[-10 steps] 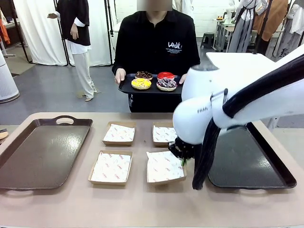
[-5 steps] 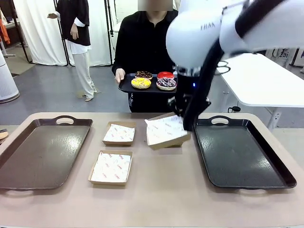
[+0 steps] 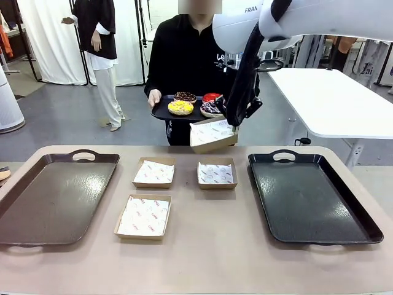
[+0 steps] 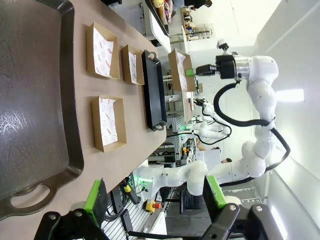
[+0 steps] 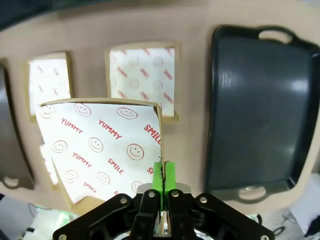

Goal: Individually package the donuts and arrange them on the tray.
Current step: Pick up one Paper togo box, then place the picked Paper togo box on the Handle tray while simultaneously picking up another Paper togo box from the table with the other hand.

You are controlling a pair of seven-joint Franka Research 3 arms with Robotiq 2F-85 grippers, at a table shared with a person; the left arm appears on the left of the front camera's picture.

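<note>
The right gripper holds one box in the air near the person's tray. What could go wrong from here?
1. The right gripper pinches the box by one rim only, and it hangs tilted; a donut's weight might make it slip.
2. The box hangs close to the person's tray of donuts; a move forward could bump it.

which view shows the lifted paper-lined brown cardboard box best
The right wrist view: the paper-lined brown cardboard box is close, fingers pinching its rim. The front view shows it tilted in mid-air; the left wrist view shows it small, distant.
</note>
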